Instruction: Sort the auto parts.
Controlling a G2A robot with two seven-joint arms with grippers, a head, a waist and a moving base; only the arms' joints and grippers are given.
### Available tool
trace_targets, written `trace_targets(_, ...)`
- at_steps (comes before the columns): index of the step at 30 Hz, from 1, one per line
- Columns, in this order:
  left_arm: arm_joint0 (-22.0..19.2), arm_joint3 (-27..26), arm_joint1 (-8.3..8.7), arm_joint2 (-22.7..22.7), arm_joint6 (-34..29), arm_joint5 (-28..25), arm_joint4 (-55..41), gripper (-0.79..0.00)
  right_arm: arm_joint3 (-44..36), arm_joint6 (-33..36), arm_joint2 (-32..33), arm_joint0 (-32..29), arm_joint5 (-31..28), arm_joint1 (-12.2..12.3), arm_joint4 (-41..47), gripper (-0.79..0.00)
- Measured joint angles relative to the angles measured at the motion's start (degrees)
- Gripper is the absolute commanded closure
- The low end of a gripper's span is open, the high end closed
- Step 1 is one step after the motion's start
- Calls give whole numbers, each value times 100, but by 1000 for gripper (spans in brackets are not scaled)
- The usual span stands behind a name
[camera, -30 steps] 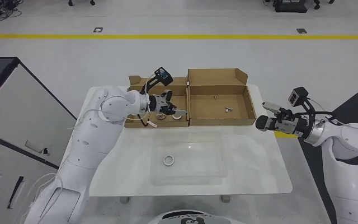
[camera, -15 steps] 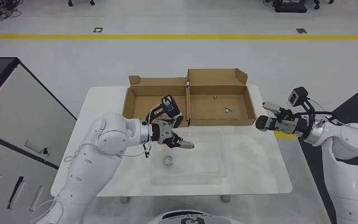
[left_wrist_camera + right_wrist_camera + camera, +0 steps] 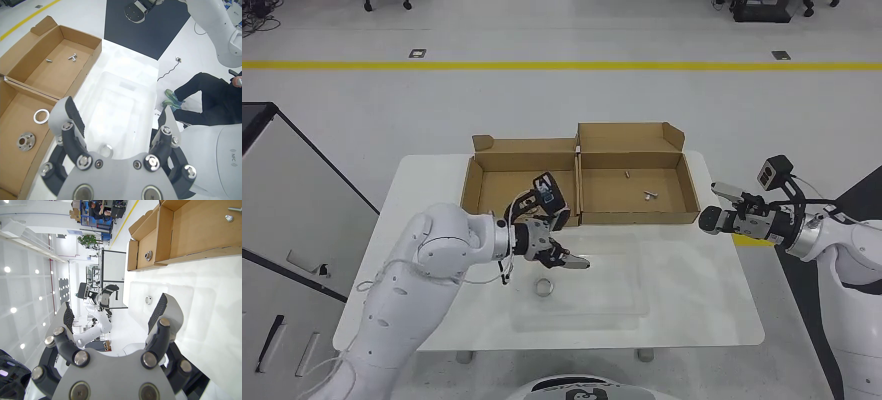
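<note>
Left end effector (image 3: pixel 579 262) — jaws apart — over clear tray (image 3: pixel 612 290)

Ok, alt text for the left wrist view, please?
The open left pincer hovers above a clear tray holding one metal ring. Beside the tray, one box holds a washer and a flange; the other box holds bolts.

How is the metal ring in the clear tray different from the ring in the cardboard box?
The tray ring lies alone in the clear tray, near the open left gripper; the box ring lies in a cardboard box beside a flanged hub. The tray ring looks taller, like a collar; the box ring flatter, like a washer. Both are silvery and lie hole-up.
</note>
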Motion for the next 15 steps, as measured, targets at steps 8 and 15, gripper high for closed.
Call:
trace_targets(8,-154,-328,132,461,-715,-151,1206,-785,0,0,0,0,0,0,0,-785)
trace_targets(15,-581,-169,322,1182,-1026,176,1811,-785,0,0,0,0,0,0,0,-785)
